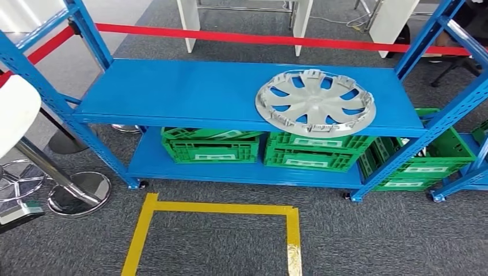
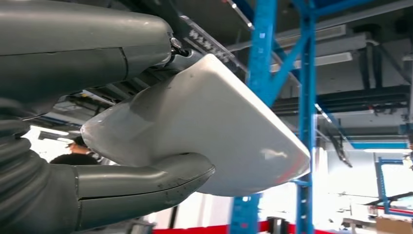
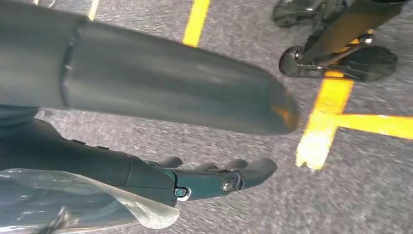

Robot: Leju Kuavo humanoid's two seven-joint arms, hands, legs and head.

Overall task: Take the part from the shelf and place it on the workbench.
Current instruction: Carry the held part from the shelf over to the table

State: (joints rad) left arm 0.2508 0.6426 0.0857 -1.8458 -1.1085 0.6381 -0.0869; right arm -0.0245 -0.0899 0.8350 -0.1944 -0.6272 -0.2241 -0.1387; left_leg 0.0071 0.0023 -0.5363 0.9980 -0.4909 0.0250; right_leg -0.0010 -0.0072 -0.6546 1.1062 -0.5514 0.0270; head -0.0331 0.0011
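A silver hubcap [image 1: 315, 102] is lying flat toward the right end of the blue shelf's [image 1: 184, 92] upper board, with nothing touching it. In the left wrist view my left hand [image 2: 73, 73] has its thumb [image 2: 146, 185] and fingers apart. The part, a white rounded shell, is held between them. In the right wrist view my right hand [image 3: 195, 178] hangs over grey carpet, fingers loosely stretched out and holding nothing.
Green crates [image 1: 210, 146] [image 1: 311, 152] [image 1: 423, 161] fill the lower shelf. A yellow tape square [image 1: 218, 208] marks the carpet before the shelf. A white stool [image 1: 17, 109] with a chrome base [image 1: 80, 192] stands at left. Red barrier tape [image 1: 276, 39] runs behind. A person [image 2: 73, 156] stands far off.
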